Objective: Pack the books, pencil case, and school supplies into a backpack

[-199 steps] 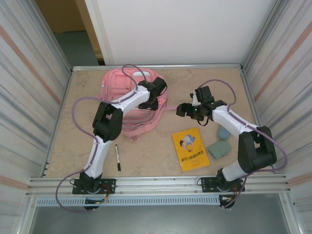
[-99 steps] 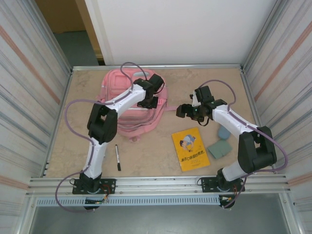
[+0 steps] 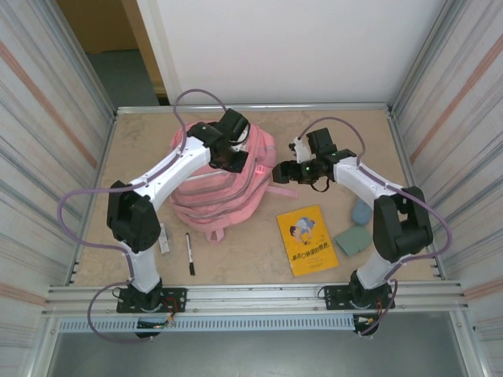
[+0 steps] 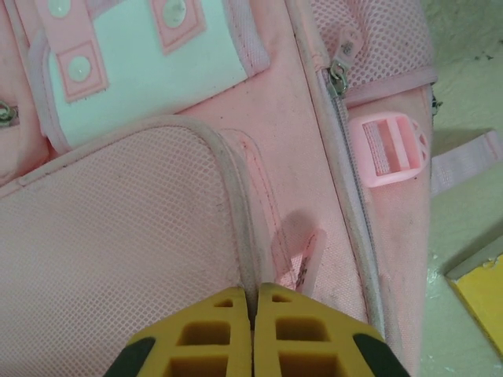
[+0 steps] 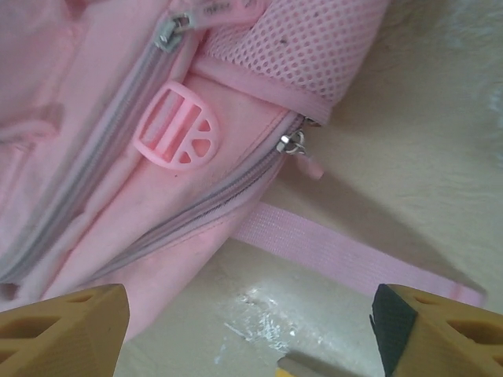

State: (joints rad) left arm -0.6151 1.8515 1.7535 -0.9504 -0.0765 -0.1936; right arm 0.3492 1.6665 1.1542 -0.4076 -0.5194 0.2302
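**A:** Overhead first. What lies on the worktop?
**B:** Backpack, pink, left of centre toward the far side. Book, yellow, lying flat at near right, apart from the backpack. Flat piece, grey-green, just beside the book's right edge. Case, blue-grey, behind that piece and close under the right arm. Pen, black, just off the backpack's near edge. Bar, whitish, left of the pen.

**A:** And the tools?
**B:** Left tool is down on the backpack's upper right part. Right tool is just beside the backpack's right edge, beyond the book.

**A:** Left wrist view?
**B:** Left tool has its yellow fingers pressed together with no gap, tips at the piping of a mesh pocket. I cannot tell whether cloth is pinched. Pull tab, pale pink, is just ahead of the tips. White pocket is at the top, buckle at right, and the book's corner at lower right.

**A:** Right wrist view?
**B:** Right tool has its fingers spread wide, holding nothing. The backpack is at upper left with the buckle on it. Strap, pink, lies flat on the worktop ahead of the tool.
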